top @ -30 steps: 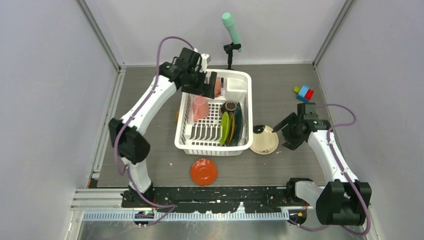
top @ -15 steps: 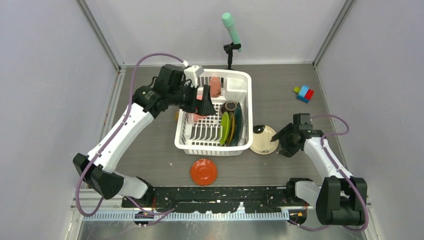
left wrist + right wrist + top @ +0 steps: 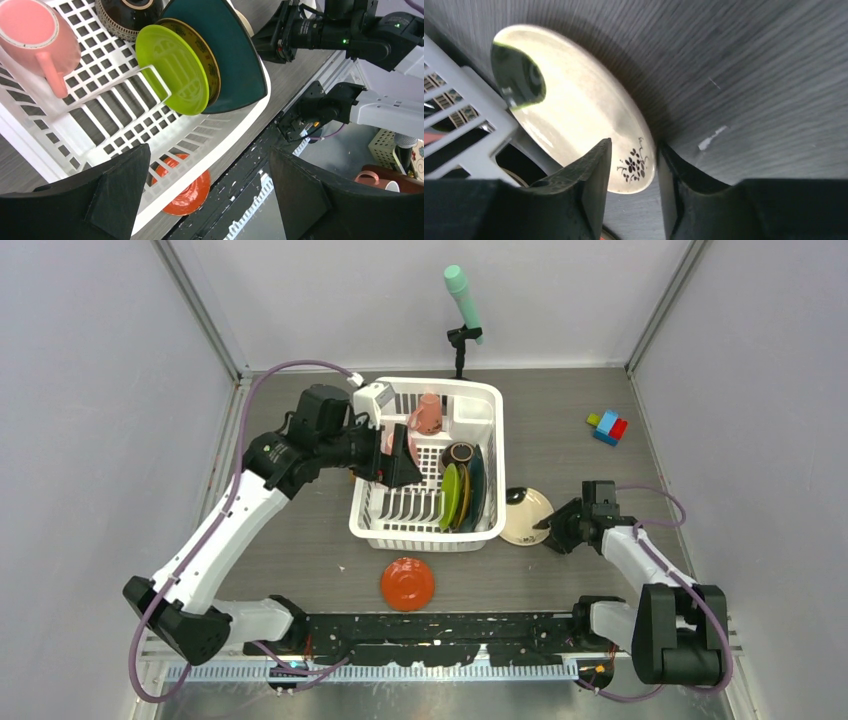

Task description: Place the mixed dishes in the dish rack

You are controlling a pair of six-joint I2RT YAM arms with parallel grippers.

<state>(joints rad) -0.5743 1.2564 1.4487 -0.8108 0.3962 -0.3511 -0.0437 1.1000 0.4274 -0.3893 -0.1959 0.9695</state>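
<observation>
The white dish rack holds a pink mug at its far end, a brown bowl, a lime plate, a yellow patterned plate and a teal plate. My left gripper is open and empty above the rack's left side, over a second pink mug. The cream plate lies against the rack's right side. My right gripper is closing, with a finger on each side of the cream plate's rim. The red-orange dish lies on the table in front of the rack.
A mint-green cylinder on a black stand stands behind the rack. Toy blocks sit at the far right. Grey walls close in the table on the left, right and back. The black base rail runs along the near edge.
My left gripper rose away from a pink mug at the rack's far end and drew back toward the near side. My right gripper came down to the cream plate's rim.
</observation>
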